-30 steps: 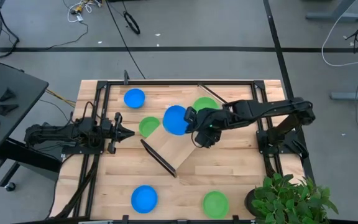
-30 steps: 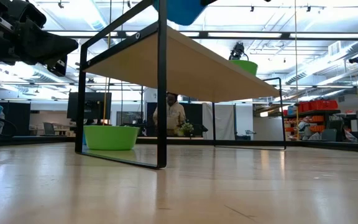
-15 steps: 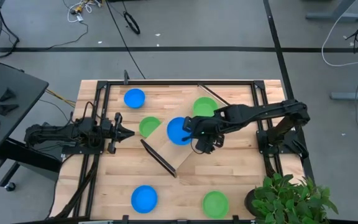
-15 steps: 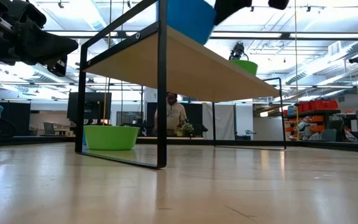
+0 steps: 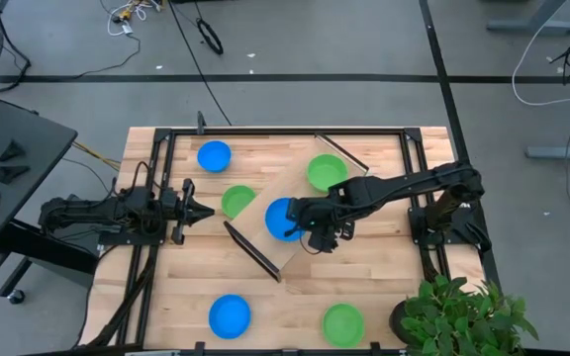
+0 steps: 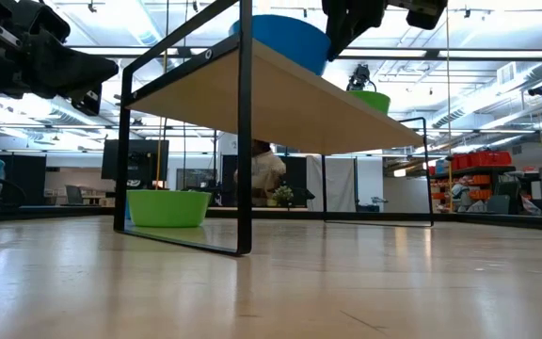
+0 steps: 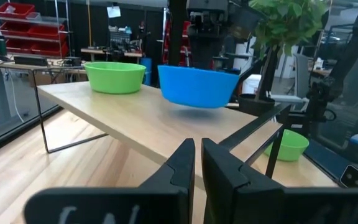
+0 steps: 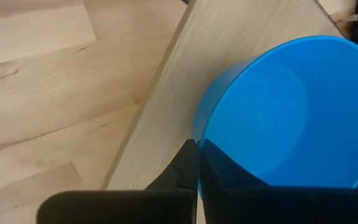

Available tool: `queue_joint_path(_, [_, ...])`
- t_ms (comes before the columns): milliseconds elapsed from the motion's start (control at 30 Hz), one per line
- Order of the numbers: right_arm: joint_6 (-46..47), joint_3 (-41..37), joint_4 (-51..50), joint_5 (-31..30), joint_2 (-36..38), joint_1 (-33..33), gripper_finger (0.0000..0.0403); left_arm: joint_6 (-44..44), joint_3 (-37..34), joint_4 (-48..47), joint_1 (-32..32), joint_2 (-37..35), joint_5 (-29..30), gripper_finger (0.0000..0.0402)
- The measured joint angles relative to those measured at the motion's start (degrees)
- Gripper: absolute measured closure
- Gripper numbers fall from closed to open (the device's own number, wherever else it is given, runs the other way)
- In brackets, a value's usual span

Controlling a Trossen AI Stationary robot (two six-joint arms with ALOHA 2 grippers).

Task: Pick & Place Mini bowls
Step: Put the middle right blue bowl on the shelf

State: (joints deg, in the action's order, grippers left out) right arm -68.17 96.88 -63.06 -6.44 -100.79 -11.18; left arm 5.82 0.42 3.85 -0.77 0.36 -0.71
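Observation:
My right gripper is shut on a blue mini bowl low over the long pale wooden tray, a raised board on black legs. Whether the bowl's base touches the board, I cannot tell. A green bowl stands on the tray's far end. Another green bowl sits on the table beside the tray. Single bowls lie apart: blue, blue, green. My left gripper waits shut at the table's left, pointing at the tray. My right gripper pinches the blue bowl's rim on the side toward the table's right. One dark finger shows outside the wall. The fingers come slanting down from the right. The bowl stays nearly upright, mouth up, just over the board.
The tray's black frame legs stand on the table. Black rails run along both sides of the table. A potted plant stands at the near right corner. Bare table lies between the two near bowls.
My right gripper has carried the blue bowl toward the table's near edge and down, from high over the tray to just above its board, staying shut on the rim. The left arm has kept still.

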Motion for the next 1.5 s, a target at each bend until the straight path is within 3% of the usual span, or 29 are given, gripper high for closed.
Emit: queue_joint_path(1500, [0.1, 0.0, 2.1, -0.1, -1.5, 0.9, 0.0403, 0.0, 0.0, 0.0, 0.0, 0.0, 0.0, 0.0369])
